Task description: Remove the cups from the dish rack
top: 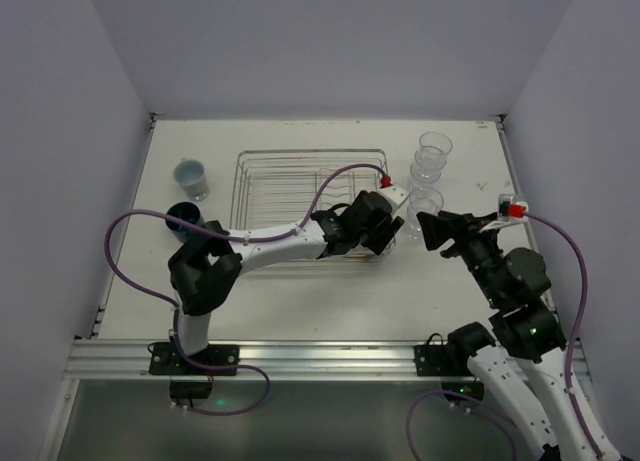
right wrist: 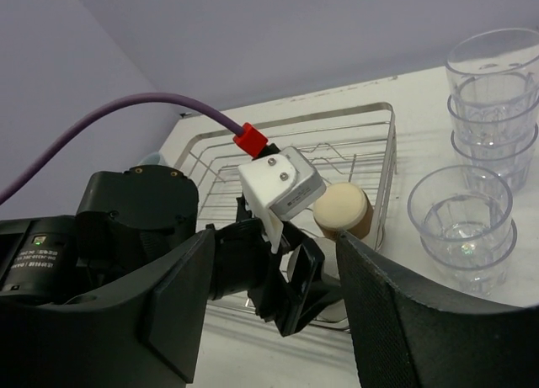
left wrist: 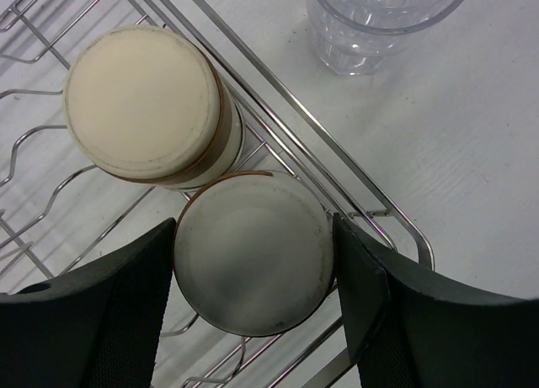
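Two tan/cream cups stand upside down in the near right corner of the silver wire dish rack [top: 300,196]. My left gripper [left wrist: 254,228] is shut on the nearer cup [left wrist: 251,270], with a finger [left wrist: 126,312] against each side of it; the cup still sits on the rack wires. The other cream cup [left wrist: 143,102] stands just beside it. In the right wrist view the left gripper [right wrist: 303,279] hides most of the held cup, and the free cream cup [right wrist: 341,207] shows. My right gripper [top: 432,233] is open and empty, hovering right of the rack.
Several clear tumblers stand right of the rack: a stack [right wrist: 493,93] and a nearer one [right wrist: 463,224], which is close to the rack corner [left wrist: 379,22]. A pale blue cup [top: 190,178] and a dark blue cup [top: 183,218] stand left of the rack.
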`<state>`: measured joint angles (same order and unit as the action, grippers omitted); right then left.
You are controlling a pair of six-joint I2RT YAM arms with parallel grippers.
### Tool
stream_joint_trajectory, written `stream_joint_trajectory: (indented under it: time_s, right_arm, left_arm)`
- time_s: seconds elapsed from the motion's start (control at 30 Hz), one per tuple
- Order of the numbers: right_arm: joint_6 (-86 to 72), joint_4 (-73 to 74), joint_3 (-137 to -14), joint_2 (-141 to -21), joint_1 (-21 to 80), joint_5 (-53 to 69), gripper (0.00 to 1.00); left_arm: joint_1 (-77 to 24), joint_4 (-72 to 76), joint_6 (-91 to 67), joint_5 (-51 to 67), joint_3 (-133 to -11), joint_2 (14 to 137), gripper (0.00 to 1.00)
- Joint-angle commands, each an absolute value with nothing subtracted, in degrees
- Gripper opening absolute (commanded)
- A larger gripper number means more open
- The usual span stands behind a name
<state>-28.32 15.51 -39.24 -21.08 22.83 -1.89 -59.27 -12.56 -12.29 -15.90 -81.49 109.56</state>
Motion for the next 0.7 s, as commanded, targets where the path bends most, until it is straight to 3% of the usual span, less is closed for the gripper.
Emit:
stream_joint_trajectory:
  time_s: [0.0, 0.17, 0.33, 0.67]
  right_arm:
    - [-29.00, 15.38, -41.31, -23.03, 22.85, -1.41, 0.64]
    - [-30.76, 13.54, -41.66, -23.12, 22.85, -0.35, 0.73]
    - [-31.99, 13.10, -41.92, -23.99, 22.85, 1.67, 0.77]
    - [-35.41, 0.98, -34.90, -29.61, 22.76, 10.62, 0.84]
  left_arm:
    - [-57.84, -7.93, -11.69, -15.40, -80.08, 103.47, 0.68]
    - [-55.29, -3.44, -13.53, -11.26, -74.54, 97.48, 0.54]
    - [-53.18, 2.37, -15.55, -7.48, -70.41, 90.97, 0.42]
    - [-49.32, 10.18, -22.31, -0.28, -63.55, 79.11, 0.38]
